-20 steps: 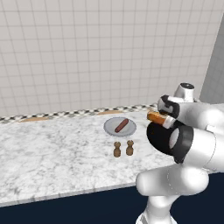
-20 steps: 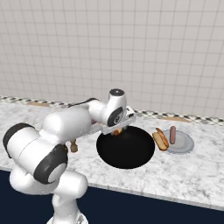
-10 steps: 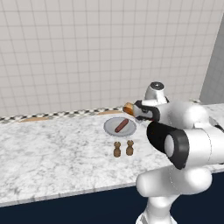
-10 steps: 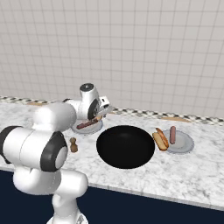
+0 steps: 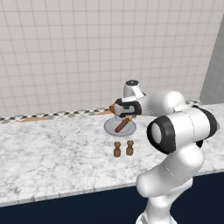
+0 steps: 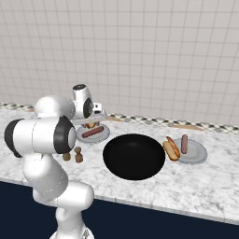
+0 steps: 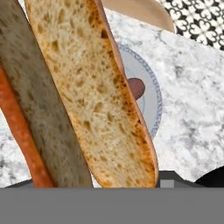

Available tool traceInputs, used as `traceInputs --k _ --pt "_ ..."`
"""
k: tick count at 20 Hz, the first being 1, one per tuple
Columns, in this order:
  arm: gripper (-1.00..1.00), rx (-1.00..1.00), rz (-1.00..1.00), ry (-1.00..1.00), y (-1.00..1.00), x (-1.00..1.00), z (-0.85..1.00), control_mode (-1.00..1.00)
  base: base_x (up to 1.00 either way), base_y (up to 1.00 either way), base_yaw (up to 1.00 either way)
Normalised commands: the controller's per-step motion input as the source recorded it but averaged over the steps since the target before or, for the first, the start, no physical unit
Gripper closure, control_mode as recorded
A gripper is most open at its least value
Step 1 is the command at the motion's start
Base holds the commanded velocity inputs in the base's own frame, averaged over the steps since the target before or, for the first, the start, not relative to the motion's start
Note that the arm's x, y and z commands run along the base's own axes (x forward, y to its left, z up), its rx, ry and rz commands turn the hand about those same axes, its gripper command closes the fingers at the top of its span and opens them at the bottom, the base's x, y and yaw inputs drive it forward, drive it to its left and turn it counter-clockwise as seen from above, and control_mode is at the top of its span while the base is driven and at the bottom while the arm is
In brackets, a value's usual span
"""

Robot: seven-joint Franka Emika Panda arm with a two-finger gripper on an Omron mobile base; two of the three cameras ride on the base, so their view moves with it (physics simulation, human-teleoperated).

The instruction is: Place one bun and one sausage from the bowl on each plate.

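My gripper (image 5: 117, 109) grips a bun (image 7: 94, 96) above the plate (image 5: 110, 127). Lower it beside the sausage (image 5: 121, 124), not onto it, then release.

There are no words, numbers, labels or signs to read anywhere in these pictures.
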Motion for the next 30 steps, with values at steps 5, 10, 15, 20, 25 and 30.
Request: traceInputs --k 5,10,15,20,25,30 --pt "1.00 0.18 -0.68 0.00 0.15 -0.18 -0.46 -1.00 0.00 0.00 0.00" --pt "1.00 0.11 -0.95 0.01 0.01 -0.08 -0.33 -1.00 0.00 0.00 0.00" --pt "1.00 0.05 -0.70 0.02 0.51 0.31 -0.16 -1.00 0.00 0.00 0.00" --pt "1.00 0.04 -0.01 0.08 0.09 0.31 -0.25 -1.00 0.00 0.00 0.00" --pt "1.00 0.00 -0.19 0.07 -0.07 -0.02 -0.15 -1.00 0.00 0.00 0.00" --pt "1.00 0.00 -0.13 0.00 -0.06 -0.37 -0.03 -1.00 0.00 0.00 0.00"
